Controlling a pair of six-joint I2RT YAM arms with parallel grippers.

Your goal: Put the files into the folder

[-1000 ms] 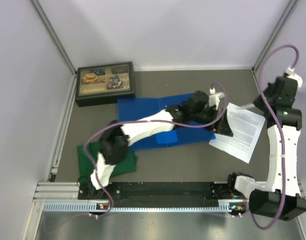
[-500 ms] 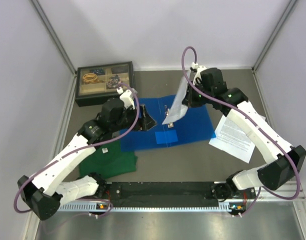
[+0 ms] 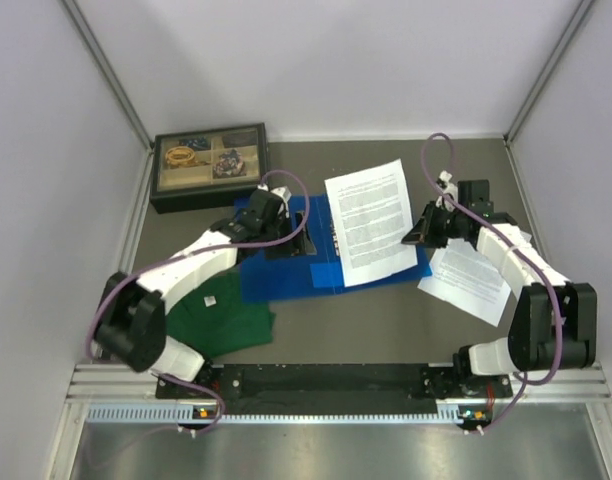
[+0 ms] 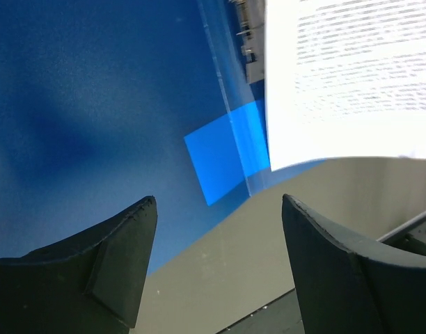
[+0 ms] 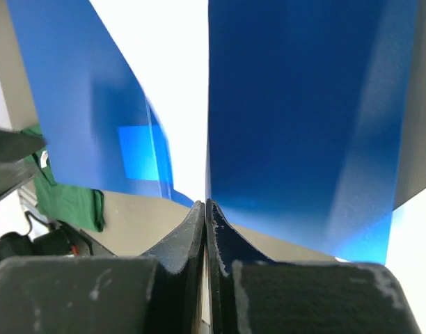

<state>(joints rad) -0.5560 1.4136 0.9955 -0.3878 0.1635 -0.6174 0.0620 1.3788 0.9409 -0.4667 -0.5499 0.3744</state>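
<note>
– Pinching one printed sheet (image 3: 371, 220) by its right edge with the right gripper (image 5: 204, 203), tightly clenched?
– Yes. Held in the air above the right half of the open blue ring binder (image 3: 271, 275), yet sticking out past the far edge.
– And the left gripper (image 4: 218, 202)?
– Spread wide, grasping nothing, hovering over the left cover.
– How to finish this step well?
– Probably so: pull the sheet nearer until fully inside the cover, bring its left edge to the metal rings (image 4: 249, 42), go low to avoid curling, then release. Afterwards, fetch the other sheets (image 3: 464, 290) just beside the binder, on the right.
</note>
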